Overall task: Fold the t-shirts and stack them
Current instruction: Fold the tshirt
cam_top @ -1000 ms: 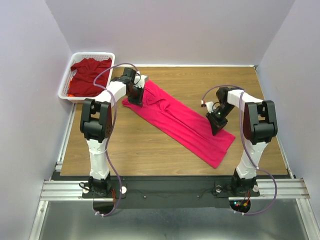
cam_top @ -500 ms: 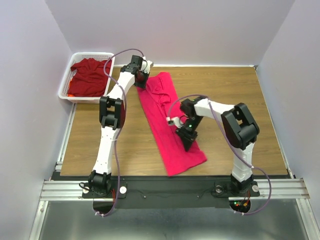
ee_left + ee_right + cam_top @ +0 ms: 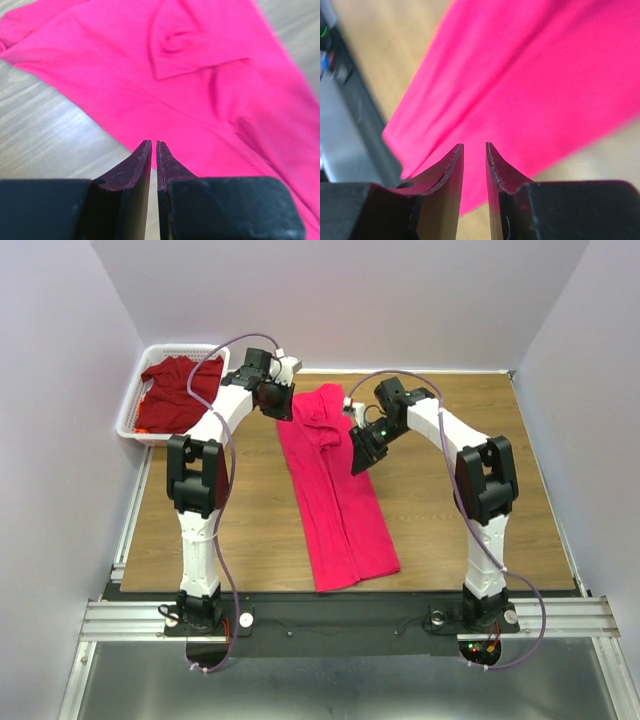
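The bright pink t-shirt (image 3: 338, 502) lies flat as a long narrow strip running from the far middle of the table toward the near edge. Its sleeve is folded over the upper part (image 3: 200, 55). My left gripper (image 3: 280, 406) hovers just left of the shirt's far end, jaws a thin crack apart with nothing between them (image 3: 153, 143). My right gripper (image 3: 361, 456) hangs over the shirt's upper right edge, open and empty (image 3: 474, 145), with pink cloth (image 3: 530, 70) below it. The maroon t-shirt (image 3: 178, 390) lies crumpled in the basket.
A white mesh basket (image 3: 130, 412) stands at the far left corner, partly off the wooden table (image 3: 220, 520). The black front rail and arm bases (image 3: 340, 615) line the near edge. Grey walls close in the back and sides.
The pink shirt swung from a diagonal to nearly straight along the table. The right gripper travelled from its near end up to its far part. Both grippers let go and opened slightly.
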Controlling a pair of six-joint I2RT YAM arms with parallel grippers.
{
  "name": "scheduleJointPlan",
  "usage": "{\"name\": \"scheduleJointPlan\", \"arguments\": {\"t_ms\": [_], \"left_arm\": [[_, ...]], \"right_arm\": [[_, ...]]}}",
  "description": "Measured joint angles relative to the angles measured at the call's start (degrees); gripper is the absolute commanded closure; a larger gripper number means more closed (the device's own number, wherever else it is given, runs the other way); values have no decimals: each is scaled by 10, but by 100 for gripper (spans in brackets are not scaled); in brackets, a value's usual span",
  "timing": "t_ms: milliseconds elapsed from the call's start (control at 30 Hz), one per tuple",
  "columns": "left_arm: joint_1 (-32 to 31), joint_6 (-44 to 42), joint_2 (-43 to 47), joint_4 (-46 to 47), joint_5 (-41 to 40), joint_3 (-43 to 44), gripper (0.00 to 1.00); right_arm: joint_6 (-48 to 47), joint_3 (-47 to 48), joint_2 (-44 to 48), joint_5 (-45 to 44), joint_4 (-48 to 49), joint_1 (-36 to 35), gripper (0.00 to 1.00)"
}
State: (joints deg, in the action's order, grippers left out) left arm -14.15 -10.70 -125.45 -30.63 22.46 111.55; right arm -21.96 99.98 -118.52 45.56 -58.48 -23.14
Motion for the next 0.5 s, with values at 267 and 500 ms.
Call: {"name": "scheduleJointPlan", "arguments": {"t_ms": [267, 500], "left_arm": [[-1, 25, -1, 16, 24, -43, 78], [-1, 24, -5, 25, 26, -70, 78]], "right_arm": [[106, 123, -115, -65, 121, 37, 74], [186, 241, -190, -78, 222, 36, 76]]}}
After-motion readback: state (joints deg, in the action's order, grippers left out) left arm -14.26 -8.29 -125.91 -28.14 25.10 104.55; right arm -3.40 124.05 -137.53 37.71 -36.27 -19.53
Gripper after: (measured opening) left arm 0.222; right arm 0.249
